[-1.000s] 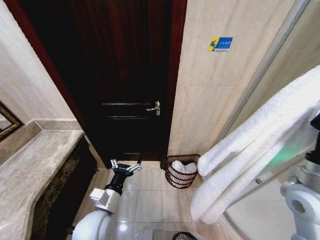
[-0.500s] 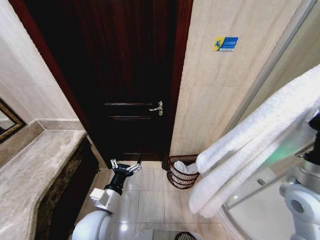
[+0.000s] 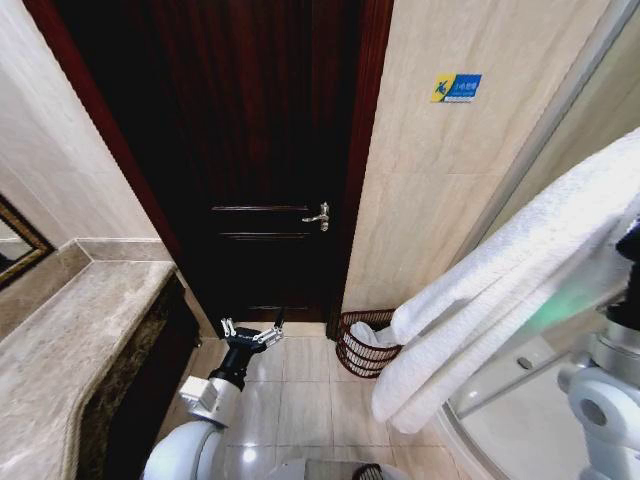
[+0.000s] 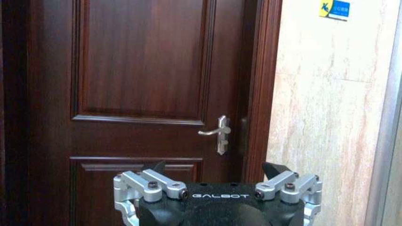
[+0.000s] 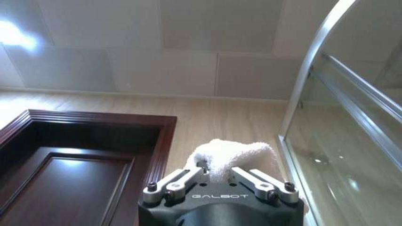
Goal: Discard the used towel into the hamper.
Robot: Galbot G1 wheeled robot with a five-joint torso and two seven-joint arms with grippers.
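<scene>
A large white towel (image 3: 500,300) hangs folded on the right of the head view, its lower end low above the floor. In the right wrist view my right gripper (image 5: 218,170) is shut on a bunch of the towel (image 5: 234,151). The hamper (image 3: 366,352), a small round dark basket of thin bars, stands on the floor against the wall beside the door frame, with white cloth inside. The towel's lower end hangs just right of it, nearer to me. My left gripper (image 3: 250,333) is held low before the door, open and holding nothing; it shows in the left wrist view (image 4: 217,169).
A shut dark wooden door (image 3: 260,150) with a metal handle (image 3: 318,215) faces me. A marble counter (image 3: 70,350) runs along the left. A glass shower enclosure (image 3: 520,400) stands on the right. Tiled floor (image 3: 300,400) lies between.
The whole head view has shifted slightly, so the camera has moved. The towel's lower end has swung a little left, closer to the hamper. Both arms keep their pose.
</scene>
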